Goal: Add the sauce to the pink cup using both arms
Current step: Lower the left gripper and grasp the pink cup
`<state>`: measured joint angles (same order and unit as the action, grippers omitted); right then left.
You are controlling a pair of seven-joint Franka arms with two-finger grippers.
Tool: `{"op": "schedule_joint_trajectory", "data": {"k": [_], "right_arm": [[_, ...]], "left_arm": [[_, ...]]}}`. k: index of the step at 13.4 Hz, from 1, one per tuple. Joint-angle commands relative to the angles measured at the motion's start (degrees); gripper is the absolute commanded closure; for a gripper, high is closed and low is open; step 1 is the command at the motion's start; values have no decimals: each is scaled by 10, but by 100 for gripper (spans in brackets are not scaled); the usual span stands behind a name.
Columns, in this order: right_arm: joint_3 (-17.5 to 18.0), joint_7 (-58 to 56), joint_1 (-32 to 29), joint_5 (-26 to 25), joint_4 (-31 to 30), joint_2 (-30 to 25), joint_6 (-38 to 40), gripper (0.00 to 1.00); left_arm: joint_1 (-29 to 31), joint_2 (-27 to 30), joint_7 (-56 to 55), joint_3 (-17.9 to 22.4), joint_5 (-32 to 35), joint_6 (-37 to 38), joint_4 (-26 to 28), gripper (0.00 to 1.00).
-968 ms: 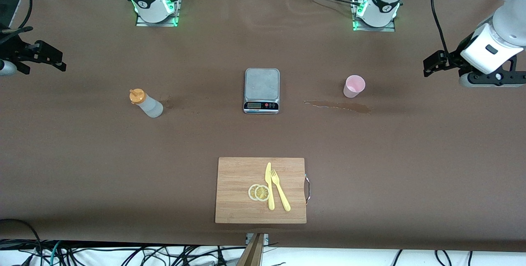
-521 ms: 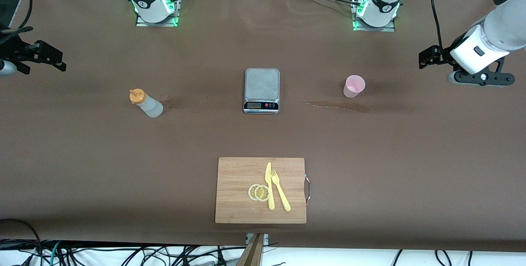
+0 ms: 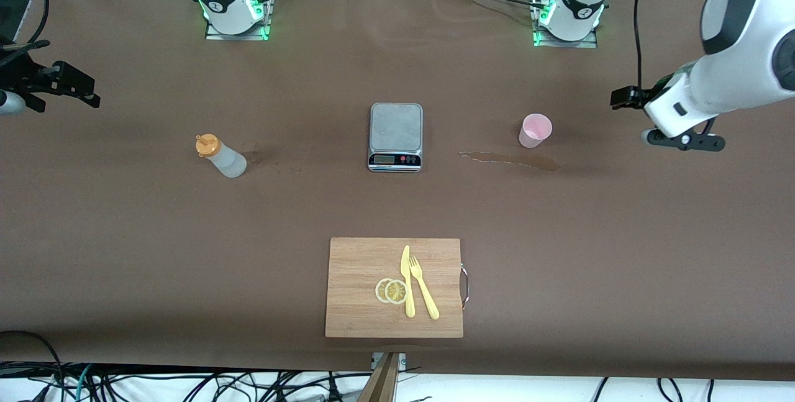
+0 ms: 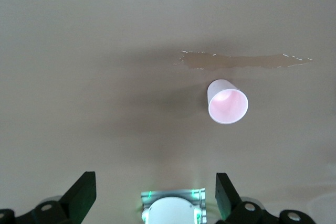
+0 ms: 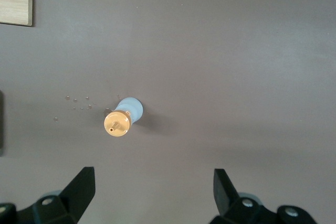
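Your left gripper (image 3: pixel 624 99) hanging released above the table near the cup (image 3: pixel 535 130), your right gripper (image 3: pixel 74 88) waiting released at its own end, sauce (image 3: pixel 220 156) standing upright toward that end, scale (image 3: pixel 395 136) sitting between cup and sauce.

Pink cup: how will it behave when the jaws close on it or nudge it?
The pink cup looks like thin plastic and seems empty, so probably light and easily squashed. It stands upright on a narrower base, so a side nudge may tip it. On its side, it would likely roll.
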<state>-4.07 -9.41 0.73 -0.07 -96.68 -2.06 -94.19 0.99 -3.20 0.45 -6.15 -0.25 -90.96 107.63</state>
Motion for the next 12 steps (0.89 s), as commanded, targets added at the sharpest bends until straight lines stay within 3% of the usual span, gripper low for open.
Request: {"op": "schedule_joint_trajectory", "data": {"k": [1,5,10,11,12], "right_arm": [[0,-5,-3,7,13,5,7,0],[0,-5,-3,7,13,5,6,0],[0,-5,-3,8,13,5,6,0],[0,-4,-3,8,13,5,6,0],[0,-5,-3,8,13,5,6,0]], "left_arm": [[-3,22,12,-7,-18,-104,119,0],[-4,1,6,-61,-17,-253,235,0],[-5,-61,6,-70,-17,-371,280,3],[-5,-71,6,-82,-17,-382,281,12],[-5,-80,6,-86,-17,-389,281,30]]}}
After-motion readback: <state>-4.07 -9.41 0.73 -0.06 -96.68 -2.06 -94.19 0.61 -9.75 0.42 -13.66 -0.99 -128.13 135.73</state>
